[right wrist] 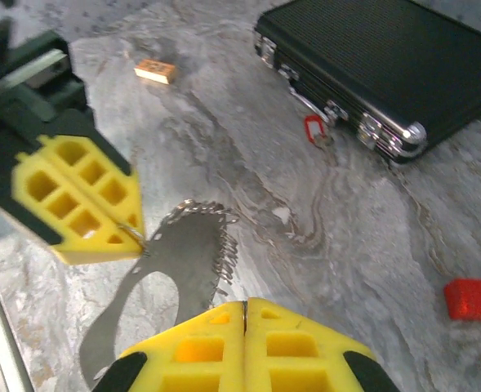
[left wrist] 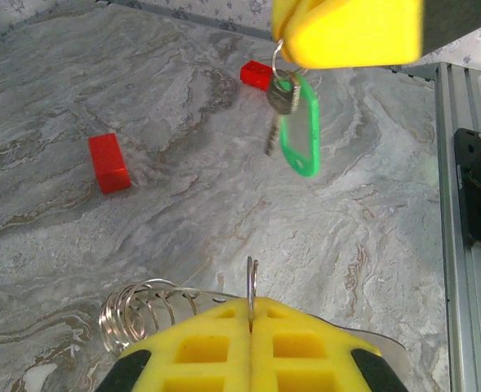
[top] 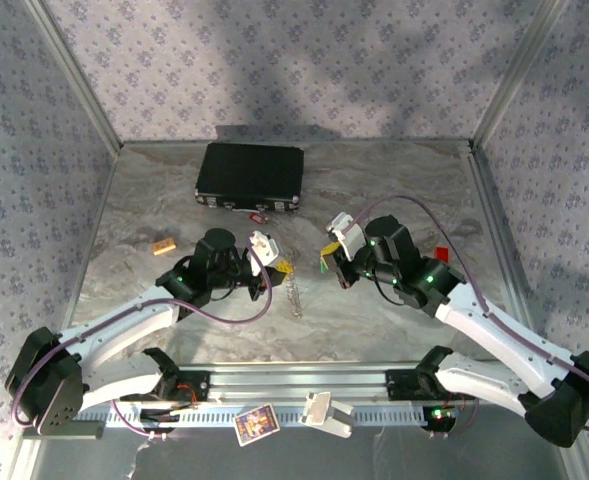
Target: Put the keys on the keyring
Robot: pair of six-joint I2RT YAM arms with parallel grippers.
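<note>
1. Left gripper (left wrist: 251, 327): pads together, clamped on the keyring (left wrist: 251, 282) (seen edge-on).
2. Right gripper (right wrist: 244, 318): pads together, pinching the green key (left wrist: 282, 98), which hangs near the keyring, apart.
3. Red key (right wrist: 313, 131): on the table, beside the case (right wrist: 371, 57).

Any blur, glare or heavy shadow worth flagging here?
Top view: sharp, with soft shadows across the back wall. Left wrist view: the right arm's yellow pads at the top are out of focus, the green-tagged key below them is clear. Right wrist view: the left arm's yellow pads are fairly sharp, the black case glints at its metal corner, and a dark shadow lies on the table.
</note>
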